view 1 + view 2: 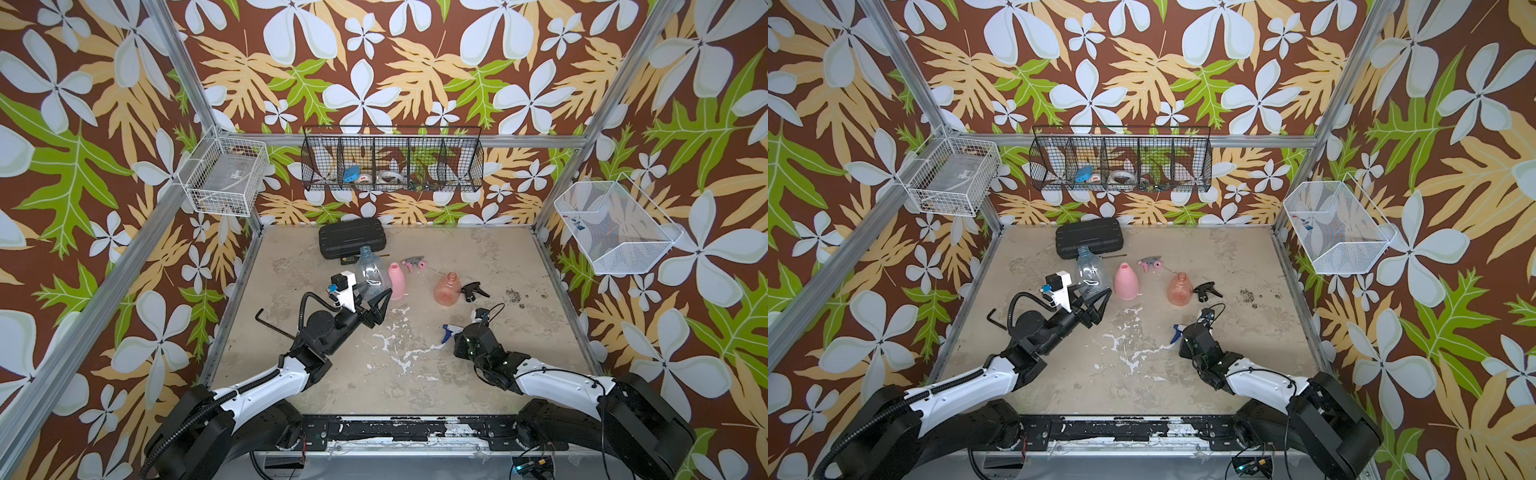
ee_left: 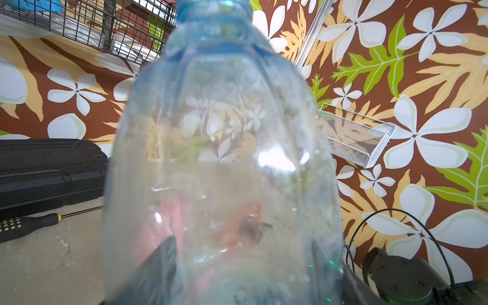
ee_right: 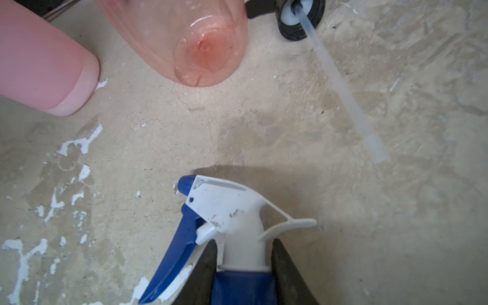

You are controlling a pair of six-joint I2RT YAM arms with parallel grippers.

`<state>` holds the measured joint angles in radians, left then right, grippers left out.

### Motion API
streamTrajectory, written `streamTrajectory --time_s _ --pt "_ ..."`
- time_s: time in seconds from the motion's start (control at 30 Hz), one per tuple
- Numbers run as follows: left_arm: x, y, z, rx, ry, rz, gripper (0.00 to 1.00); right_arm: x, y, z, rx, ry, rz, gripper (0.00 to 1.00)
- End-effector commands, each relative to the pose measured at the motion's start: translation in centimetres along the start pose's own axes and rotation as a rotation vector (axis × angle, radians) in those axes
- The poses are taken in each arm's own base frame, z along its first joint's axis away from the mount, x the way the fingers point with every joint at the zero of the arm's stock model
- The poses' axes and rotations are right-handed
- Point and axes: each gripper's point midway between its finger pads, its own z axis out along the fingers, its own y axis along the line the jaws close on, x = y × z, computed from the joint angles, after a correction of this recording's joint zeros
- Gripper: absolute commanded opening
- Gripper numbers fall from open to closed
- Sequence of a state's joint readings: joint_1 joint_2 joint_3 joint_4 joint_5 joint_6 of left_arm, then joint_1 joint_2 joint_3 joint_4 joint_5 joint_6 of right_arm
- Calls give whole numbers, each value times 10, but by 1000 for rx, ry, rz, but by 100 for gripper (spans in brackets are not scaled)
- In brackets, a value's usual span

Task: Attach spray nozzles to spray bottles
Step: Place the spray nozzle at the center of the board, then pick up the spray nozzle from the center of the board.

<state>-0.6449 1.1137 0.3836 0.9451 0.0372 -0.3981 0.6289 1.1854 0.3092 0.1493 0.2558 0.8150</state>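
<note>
Scuffed table (image 1: 399,386), white-blue nozzle (image 3: 232,211), lower end hidden

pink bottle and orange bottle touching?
Apart. Right wrist view shows table between pink bottle and orange bottle; both top views agree.

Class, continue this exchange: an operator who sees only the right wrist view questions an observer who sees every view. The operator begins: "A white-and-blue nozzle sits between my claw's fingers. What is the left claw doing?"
Observer: The left claw grips the clear bottle near its base.
Operator: Is it capped?
Observer: No: its neck is open, no nozzle on it.
Operator: Where is the third nozzle?
Observer: The grey-and-pink nozzle lies beyond the pink bottle.
</note>
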Motion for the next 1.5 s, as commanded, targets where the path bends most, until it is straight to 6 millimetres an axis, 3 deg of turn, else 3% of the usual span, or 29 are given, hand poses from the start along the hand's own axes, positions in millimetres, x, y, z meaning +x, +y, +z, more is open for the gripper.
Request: streamTrajectory --time_s 0.0,0.03,0.17,0.37,0.7,0.87,1.27,1.47 --pt "-6 -14 1 79 -24 -14 63 5 8 -4 -25 51 6 52" --pt "-4 -14 0 83 -22 -11 63 7 12 -6 -39 81 -22 59" --pt "-5 -8 -5 55 -57 21 63 8 19 -19 -43 174 -119 70" --pt "1 -8 -14 58 -25 73 65 0 15 -19 -62 292 -173 57" --pt "12 -28 -26 190 -23 159 67 -3 11 -9 24 398 -245 53" --pt "12 -36 -17 245 -33 181 67 -2 4 -11 55 403 -272 52" --pt "-25 -59 4 315 -169 351 70 3 -5 8 88 428 -296 49" --pt "-23 -61 2 324 -155 349 70 0 0 17 91 444 -303 48"
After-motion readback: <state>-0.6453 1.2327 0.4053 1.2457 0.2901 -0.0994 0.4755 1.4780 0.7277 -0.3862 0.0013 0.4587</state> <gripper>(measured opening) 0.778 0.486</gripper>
